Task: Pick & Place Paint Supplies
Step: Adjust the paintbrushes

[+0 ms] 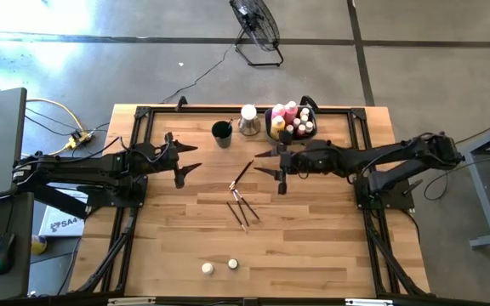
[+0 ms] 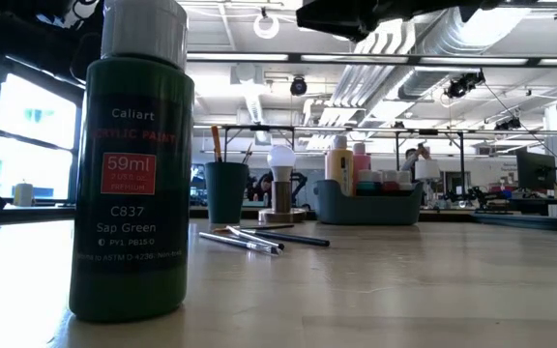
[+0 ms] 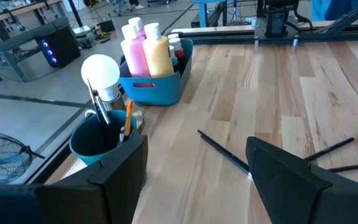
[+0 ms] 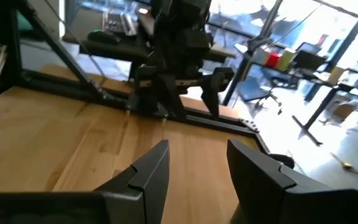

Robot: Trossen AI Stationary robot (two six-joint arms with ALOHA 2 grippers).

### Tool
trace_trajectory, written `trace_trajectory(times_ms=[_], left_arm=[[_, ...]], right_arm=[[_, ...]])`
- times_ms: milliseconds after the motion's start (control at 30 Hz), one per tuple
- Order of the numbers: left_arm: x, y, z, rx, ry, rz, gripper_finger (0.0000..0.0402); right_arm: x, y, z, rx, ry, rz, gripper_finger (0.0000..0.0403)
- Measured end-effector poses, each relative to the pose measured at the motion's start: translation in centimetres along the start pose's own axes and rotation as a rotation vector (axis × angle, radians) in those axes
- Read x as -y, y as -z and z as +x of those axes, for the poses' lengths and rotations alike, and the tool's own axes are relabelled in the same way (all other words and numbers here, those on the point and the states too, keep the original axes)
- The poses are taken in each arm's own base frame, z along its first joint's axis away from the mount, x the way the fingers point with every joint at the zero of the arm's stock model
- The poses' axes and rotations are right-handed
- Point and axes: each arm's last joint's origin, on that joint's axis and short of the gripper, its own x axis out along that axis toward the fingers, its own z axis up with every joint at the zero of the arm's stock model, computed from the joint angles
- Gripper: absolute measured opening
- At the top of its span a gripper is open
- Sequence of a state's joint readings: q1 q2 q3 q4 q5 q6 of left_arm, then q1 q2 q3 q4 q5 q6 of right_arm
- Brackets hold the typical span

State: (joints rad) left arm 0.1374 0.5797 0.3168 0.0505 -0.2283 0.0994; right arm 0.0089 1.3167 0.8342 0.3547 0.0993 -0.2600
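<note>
right gripper (image 1: 268, 163) stood apart-fingered, empty, above loose brushes (image 1: 242, 206).
best lowered squarely, one brush between the fingers; left gripper (image 1: 185, 161) likewise spread, idle.

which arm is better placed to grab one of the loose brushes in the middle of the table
Probably the right. In the high view the open right gripper hovers just beside the nearest brush, and the bin is close behind it. The open left gripper sits farther from the brushes, on the side away from the bin.

Dark cup (image 1: 221, 133) beside white bulb (image 1: 247, 113); floor fan (image 1: 257, 25) beyond table (image 1: 313, 255).
</note>
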Motion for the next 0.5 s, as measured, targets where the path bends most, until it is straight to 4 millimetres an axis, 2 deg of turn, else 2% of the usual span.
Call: trace_trajectory(times_ms=[133,300,500], left_arm=[[0.0,0.0,0.0,0.000,0.000,0.000,0.0267],[0.0,0.0,0.0,-0.001,0.000,0.000,0.0267],[0.0,0.0,0.0,-0.001,0.001,0.001,0.0267]], right_arm=[[0.9,-0.9,0.2,-0.010,-0.005,0.002,0.0155],[1.3,-0.7,0.2,-0.027,-0.021,0.024,0.0155],[0.7,1.2,1.8,-0.096,-0.096,0.122,0.0155]])
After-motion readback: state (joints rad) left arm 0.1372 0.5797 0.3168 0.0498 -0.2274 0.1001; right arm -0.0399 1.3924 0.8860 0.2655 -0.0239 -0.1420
